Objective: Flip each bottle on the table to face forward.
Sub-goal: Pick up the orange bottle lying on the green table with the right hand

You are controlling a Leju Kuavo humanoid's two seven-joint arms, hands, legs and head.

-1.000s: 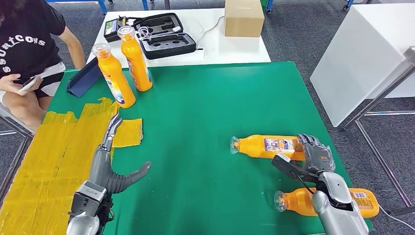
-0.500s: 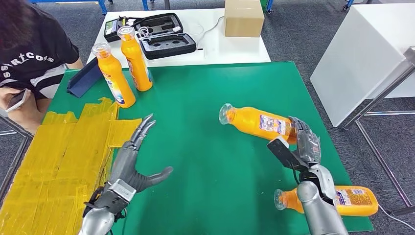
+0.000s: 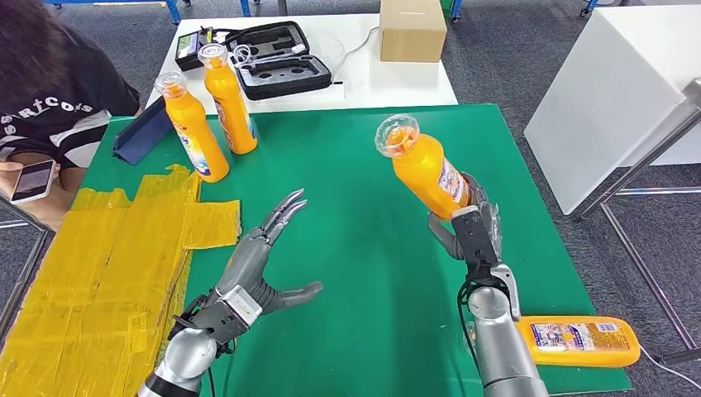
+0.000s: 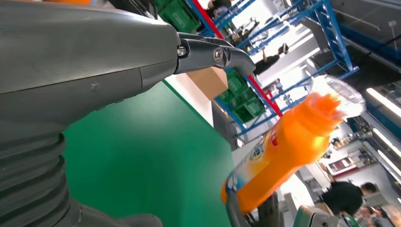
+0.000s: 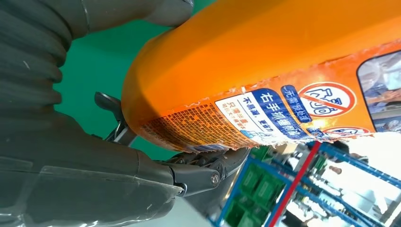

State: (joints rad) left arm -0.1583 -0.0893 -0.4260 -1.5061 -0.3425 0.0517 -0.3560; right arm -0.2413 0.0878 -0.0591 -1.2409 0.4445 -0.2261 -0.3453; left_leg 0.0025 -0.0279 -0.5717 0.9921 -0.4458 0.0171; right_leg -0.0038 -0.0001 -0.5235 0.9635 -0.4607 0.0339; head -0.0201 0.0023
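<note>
Head view shows the right hand [image 3: 473, 225] has lifted its gripped bottle [image 3: 423, 170] off the mat to centre-right, nearly upright now, while the empty left hand [image 3: 256, 269] reaches in, fingers spread.

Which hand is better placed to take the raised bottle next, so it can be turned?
Left: the left hand is open, reaching toward the bottle, which the right hand grips at its base.

- There were four orange bottles [image 3: 423, 172].
- There were two robot hands [image 3: 263, 256].
- There was one brown box [image 3: 412, 30].
- There were several people [image 3: 50, 83].
</note>
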